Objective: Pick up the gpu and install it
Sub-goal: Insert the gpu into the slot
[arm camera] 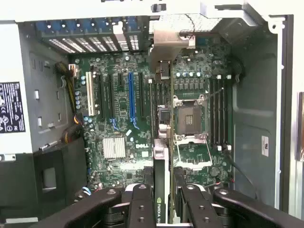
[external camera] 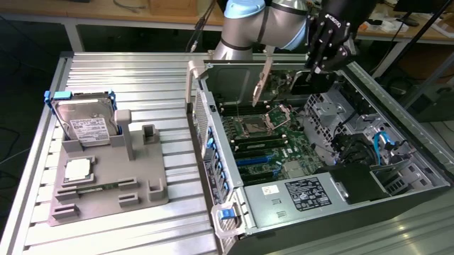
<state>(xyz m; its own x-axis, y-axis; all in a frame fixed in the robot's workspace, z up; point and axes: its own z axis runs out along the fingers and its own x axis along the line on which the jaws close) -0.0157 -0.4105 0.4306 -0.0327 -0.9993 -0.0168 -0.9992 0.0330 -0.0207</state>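
- Above the open grey metal computer case [external camera: 234, 79], the black gripper [external camera: 317, 71] on the silver and blue robot arm [external camera: 245, 26] hangs over the green motherboard [external camera: 262, 143].
- Picking up looks done. The gpu [external camera: 311, 85], a thin flat card with a dark circuit board, is off the table and carried on edge over the case.
- The wrist view shows the black fingers [arm camera: 142, 199] clamped on the card [arm camera: 161, 166] from both flat sides, with the board standing edge-on between them.
- Installing is, by my reading, not yet done. The card sits clear above the board and is in none of the long expansion slots, neither the blue one [arm camera: 131, 95] nor the black ones beside it.
- From the wrist view, the card's line seems to run between the slots and the square silver processor socket [arm camera: 190, 118], so it does not look lined up with a slot.
- The gpu is slim and rigid. It has a long pale silver metal bracket [external camera: 261, 82] at the end away from the gripper and a green label with white lettering [arm camera: 160, 206] on the edge near the fingers.
- Well apart from the case, at the exterior view's left, a silver hard drive in a blue frame [external camera: 85, 125] stands in a grey plastic holder [external camera: 106, 186].
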